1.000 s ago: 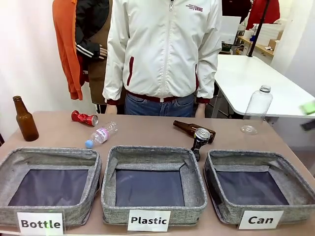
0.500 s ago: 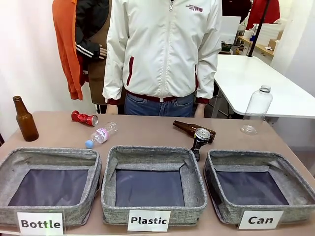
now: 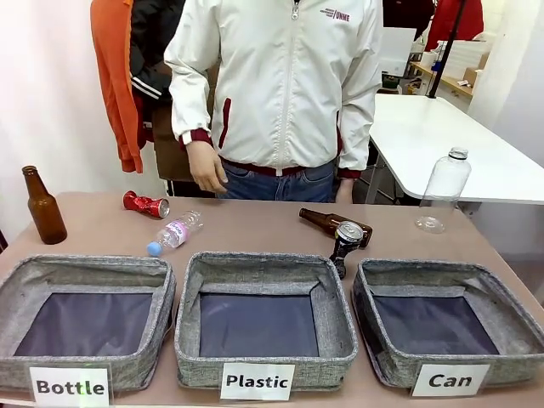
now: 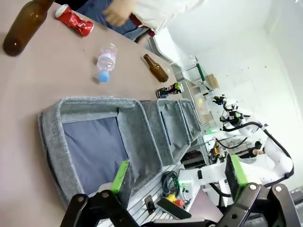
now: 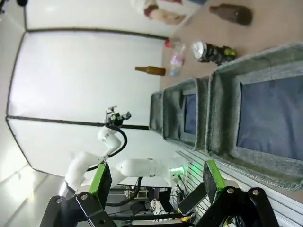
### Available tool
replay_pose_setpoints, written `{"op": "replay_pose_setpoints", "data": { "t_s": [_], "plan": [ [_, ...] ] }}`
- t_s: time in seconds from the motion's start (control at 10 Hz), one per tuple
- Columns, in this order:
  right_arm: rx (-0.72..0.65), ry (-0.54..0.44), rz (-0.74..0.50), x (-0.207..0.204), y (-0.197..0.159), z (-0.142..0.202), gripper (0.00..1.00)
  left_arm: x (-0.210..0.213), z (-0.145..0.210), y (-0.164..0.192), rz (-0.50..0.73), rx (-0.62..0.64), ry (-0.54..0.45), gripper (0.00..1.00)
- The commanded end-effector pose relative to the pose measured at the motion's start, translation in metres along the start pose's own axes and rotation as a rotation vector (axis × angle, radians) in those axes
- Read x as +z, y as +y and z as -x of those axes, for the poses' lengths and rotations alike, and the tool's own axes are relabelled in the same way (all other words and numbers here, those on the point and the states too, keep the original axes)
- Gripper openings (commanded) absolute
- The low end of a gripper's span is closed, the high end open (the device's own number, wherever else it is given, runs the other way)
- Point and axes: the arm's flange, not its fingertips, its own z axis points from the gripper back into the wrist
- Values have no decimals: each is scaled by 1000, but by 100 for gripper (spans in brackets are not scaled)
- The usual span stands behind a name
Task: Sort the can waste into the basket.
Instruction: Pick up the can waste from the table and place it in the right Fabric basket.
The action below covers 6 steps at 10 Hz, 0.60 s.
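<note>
A dented red can (image 3: 146, 204) lies at the table's far left, also seen as the red can (image 4: 74, 21) from the left wrist. A dark can with a silver top (image 3: 347, 240) stands behind the gap between the two right bins, and appears as the dark can (image 5: 213, 51) from the right wrist. The multicoloured can is out of view. The grey basket marked "Can" (image 3: 446, 272) sits at front right with nothing in it; its rim (image 5: 222, 118) lies ahead of my right gripper (image 5: 156, 182). That gripper is open, and so is my left gripper (image 4: 180, 171). Both hang off the table's near side.
Bins marked "Bottle" (image 3: 85, 265) and "Plastic" (image 3: 263, 259) stand left of the basket. A brown bottle (image 3: 42, 206) stands far left, another (image 3: 327, 221) lies behind the dark can. One clear plastic bottle (image 3: 176, 231) lies mid-left, one (image 3: 444, 189) stands far right. The person's hand (image 3: 206, 166) hovers at the far edge.
The person's hand on the picture's left has lifted from beside the body and come forward over the table's far edge. Cans, bottles and bins have not moved.
</note>
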Motion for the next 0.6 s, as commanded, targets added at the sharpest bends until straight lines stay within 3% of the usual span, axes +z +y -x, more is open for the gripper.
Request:
{"op": "replay_pose_setpoints", "data": {
  "t_s": [0.0, 0.2, 0.3, 0.5],
  "plan": [
    [22, -10, -21, 2, 4, -2, 100, 2, -3, -2, 8, -26, 0, 100],
    [22, -10, -21, 2, 4, -2, 100, 2, 2, 0, -1, -1, 1, 100],
    [22, -10, -21, 2, 4, -2, 100, 3, 0, -5, -41, -60, 43, 100],
    [22, -10, -21, 2, 4, -2, 100, -29, -39, -38, -209, -171, 173, 100]
  ]
}}
